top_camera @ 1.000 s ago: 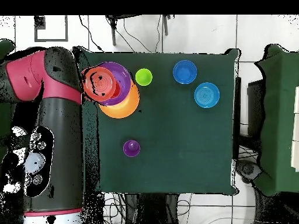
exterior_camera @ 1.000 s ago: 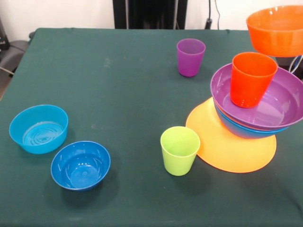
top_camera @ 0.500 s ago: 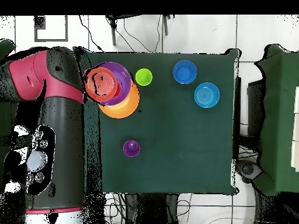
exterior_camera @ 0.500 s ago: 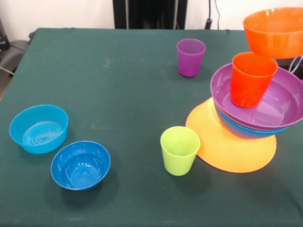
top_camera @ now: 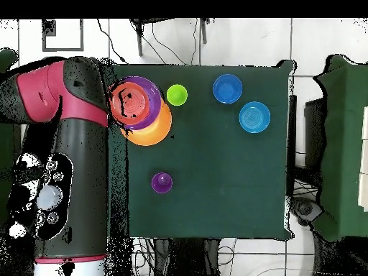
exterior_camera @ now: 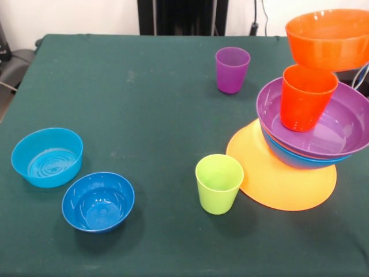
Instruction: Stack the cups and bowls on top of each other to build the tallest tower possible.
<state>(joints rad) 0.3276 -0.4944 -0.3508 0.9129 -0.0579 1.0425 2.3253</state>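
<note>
A small orange bowl [exterior_camera: 328,37] hangs in the air at the right, just above an orange cup [exterior_camera: 307,95]. The grip on its right side is outside the front view. The cup stands upright in a large purple bowl [exterior_camera: 346,130]. That bowl rests in a blue bowl [exterior_camera: 300,158] on the flat orange-yellow plate [exterior_camera: 282,179], which together form the tower. In the overhead view the red and black arm [top_camera: 72,108] reaches the orange bowl [top_camera: 131,103] over the tower's purple bowl.
A purple cup [exterior_camera: 232,69] stands behind the tower and a lime green cup [exterior_camera: 219,183] just left of it. A dark blue bowl [exterior_camera: 98,201] and a light blue bowl [exterior_camera: 47,157] sit at the front left. The table's right edge runs close to the tower.
In the front view the raised orange bowl has drifted slightly left, still over the orange cup. In the overhead view the arm has swung towards the tower.
</note>
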